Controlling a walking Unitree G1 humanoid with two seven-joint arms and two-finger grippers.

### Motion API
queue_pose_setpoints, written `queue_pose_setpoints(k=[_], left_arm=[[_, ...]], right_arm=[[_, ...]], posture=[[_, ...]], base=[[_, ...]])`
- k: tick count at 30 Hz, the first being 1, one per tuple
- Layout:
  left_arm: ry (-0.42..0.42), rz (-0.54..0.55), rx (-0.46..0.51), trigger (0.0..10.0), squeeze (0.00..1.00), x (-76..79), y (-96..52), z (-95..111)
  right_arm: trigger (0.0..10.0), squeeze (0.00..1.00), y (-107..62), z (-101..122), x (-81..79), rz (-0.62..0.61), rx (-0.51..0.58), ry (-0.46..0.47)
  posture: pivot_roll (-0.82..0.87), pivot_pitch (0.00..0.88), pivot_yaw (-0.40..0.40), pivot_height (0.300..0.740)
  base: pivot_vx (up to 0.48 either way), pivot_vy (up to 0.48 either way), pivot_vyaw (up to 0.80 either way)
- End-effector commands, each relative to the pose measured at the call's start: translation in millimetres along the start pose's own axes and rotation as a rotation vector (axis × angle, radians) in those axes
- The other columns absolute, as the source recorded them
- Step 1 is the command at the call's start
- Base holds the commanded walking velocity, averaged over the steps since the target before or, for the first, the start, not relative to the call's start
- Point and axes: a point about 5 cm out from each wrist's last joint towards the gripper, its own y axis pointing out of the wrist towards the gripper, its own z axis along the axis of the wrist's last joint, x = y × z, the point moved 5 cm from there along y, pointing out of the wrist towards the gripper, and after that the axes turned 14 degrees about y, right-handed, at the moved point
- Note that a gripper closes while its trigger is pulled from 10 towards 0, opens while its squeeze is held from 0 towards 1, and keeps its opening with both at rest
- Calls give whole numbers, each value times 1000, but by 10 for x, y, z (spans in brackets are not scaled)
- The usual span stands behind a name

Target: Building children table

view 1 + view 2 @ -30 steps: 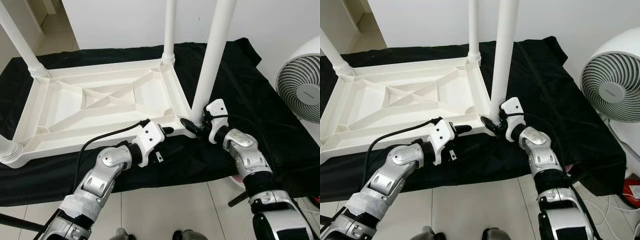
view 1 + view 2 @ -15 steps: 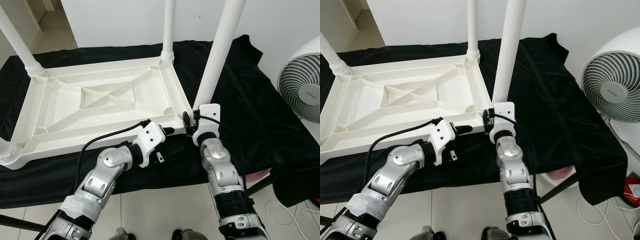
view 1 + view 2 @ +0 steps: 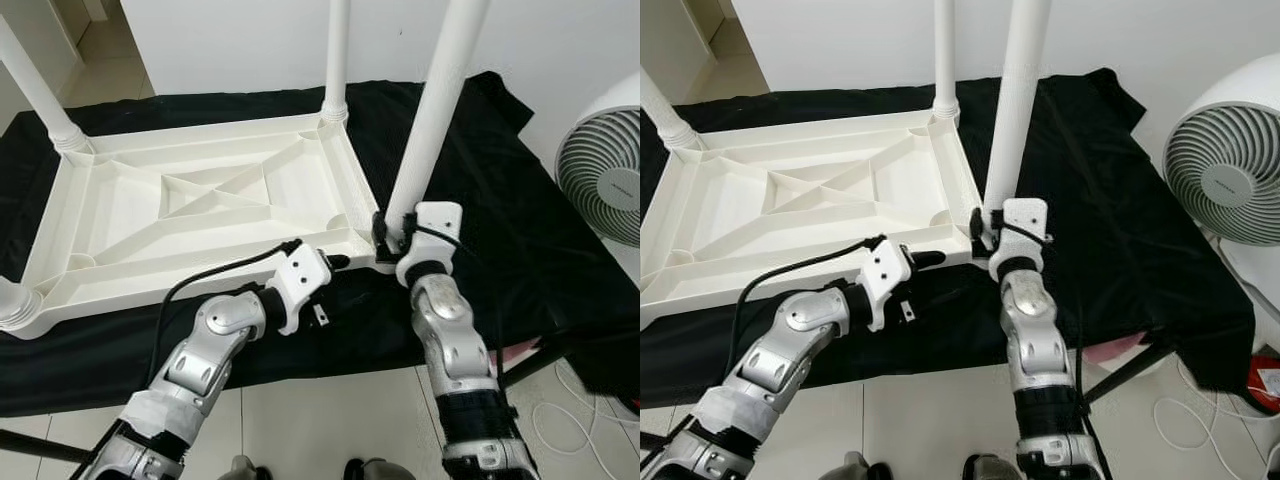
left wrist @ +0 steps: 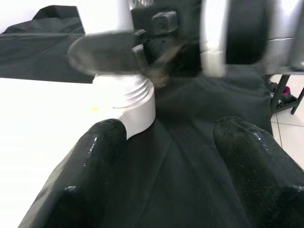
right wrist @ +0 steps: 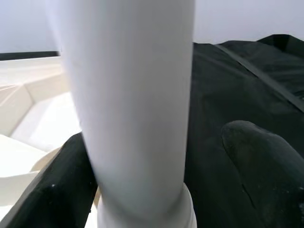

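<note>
A white plastic children's table (image 3: 200, 150) lies upside down on a black cloth (image 3: 520, 230), with white legs standing up from its corners. My right gripper (image 3: 388, 232) is at the foot of the near right leg (image 3: 430, 120). In the right wrist view the leg (image 5: 133, 95) stands between the two black fingers (image 5: 266, 166); one touches it and the other is a gap away, so the gripper is open. My left gripper (image 3: 336, 264) hovers open by the table's near rim, left of that leg's socket (image 4: 128, 99), holding nothing.
A white fan (image 3: 600, 180) stands to the right, beside the cloth. Other legs rise at the far right corner (image 3: 337, 60), the far left corner (image 3: 40, 90) and the near left corner (image 3: 15, 300). Pale tiled floor (image 3: 330, 420) lies in front.
My right arm has swung round the leg's foot, from reaching in on the right to standing nearly straight in front of it. The left arm has stayed put.
</note>
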Motion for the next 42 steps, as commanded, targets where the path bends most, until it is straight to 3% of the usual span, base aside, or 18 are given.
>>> queue_pose_setpoints(k=[1,2,3,9,10,11,12,19,21,22,29,33,37,38,42], left_arm=[[-9,-20,-2,10000,0,44,-18,-18],[-9,-20,-2,10000,0,44,-18,-18],[-9,-22,-3,10000,0,49,-22,-21],[-10,-32,-5,10000,0,59,-30,-30],[-9,-34,-6,10000,0,58,-27,-31],[-9,-34,-6,10000,0,58,-27,-31],[-8,-35,-6,10000,0,50,-25,-32],[-3,-31,-14,10000,0,11,-39,-51],[4,-23,-41,10000,0,-45,-92,-104],[8,-22,-54,10000,0,-63,-118,-130],[11,-26,-66,10000,0,-50,-147,-156],[8,-32,-73,10000,0,3,-157,-175],[6,-24,-74,10000,0,6,-165,-171],[4,-31,-71,10000,0,35,-166,-165],[3,-37,-69,10000,0,55,-164,-159]], right_arm=[[10000,1000,-60,34,26,2,22,6],[10000,1000,-60,34,26,2,22,6],[10000,0,-174,2,55,5,20,-9],[10000,0,-477,-15,95,52,22,-28],[1725,0,-540,-6,111,60,23,-35],[1725,0,-540,-6,111,60,23,-35],[0,0,-597,-15,110,76,14,-40],[0,0,-665,-47,65,132,-10,-31],[0,0,-643,-53,-63,229,-32,-6],[10000,0,-622,-71,-148,292,-56,10],[10000,0,-553,-83,-280,412,-97,52],[10000,0,-454,-60,-374,538,-144,124],[10000,0,-342,-37,-255,536,-152,124],[10000,0,-265,-20,-122,505,-152,112],[10000,0,-231,-4,-60,493,-147,95]], posture=[[-127,88,31,740],[-127,88,31,740],[-133,88,35,740],[-143,89,40,740],[-144,90,40,740],[-144,90,40,740],[-148,90,42,740],[-151,89,47,740],[-147,86,46,740],[-142,86,43,740],[-136,83,42,740],[-127,81,37,740],[-121,80,35,740],[-121,80,35,740],[-118,86,36,740]], base=[[0,0,0],[0,0,0],[0,0,0],[0,0,0],[0,0,0],[0,0,0],[0,0,0],[0,0,0],[0,0,0],[0,0,0],[0,0,0],[0,0,0],[0,0,0],[0,0,0],[0,0,0]])
